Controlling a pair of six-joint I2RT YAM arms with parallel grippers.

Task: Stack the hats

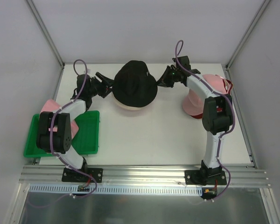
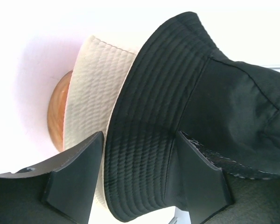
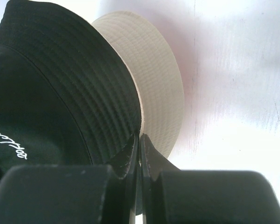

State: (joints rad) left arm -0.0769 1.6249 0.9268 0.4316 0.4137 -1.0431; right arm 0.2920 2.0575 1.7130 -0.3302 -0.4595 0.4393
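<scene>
**A:** Two hats on the wooden stand (image 2: 58, 109), right?

**B:** Yes. The black bucket hat (image 1: 135, 84) lies over the beige bucket hat (image 2: 91, 93) at the far middle of the table (image 1: 149, 135). Only the beige brim shows beneath the black one.

**A:** What crowds it?

**B:** Both arms, one from each side. The left gripper (image 2: 140, 140) is spread wide, with a finger on either side of the black brim and neither one visibly pressing it. The right gripper (image 3: 140, 142) has its fingers pressed together, and the edge of the black brim is pinched between them on the opposite side.

**A:** And further out?

**B:** To the right, pink hats (image 1: 198, 100) are piled near the table's edge, with a red cap (image 1: 228, 85) peeking out behind. The right arm crosses over them. To the left, a green tray (image 1: 91, 135) holds a pink brimmed hat (image 1: 49, 106), mostly hidden under the left arm.

**A:** Any writing?

**B:** White script (image 3: 9, 140) is stitched on the black hat's side and shows in the right wrist view. It is cut off at the picture's edge and I cannot read it.
</scene>
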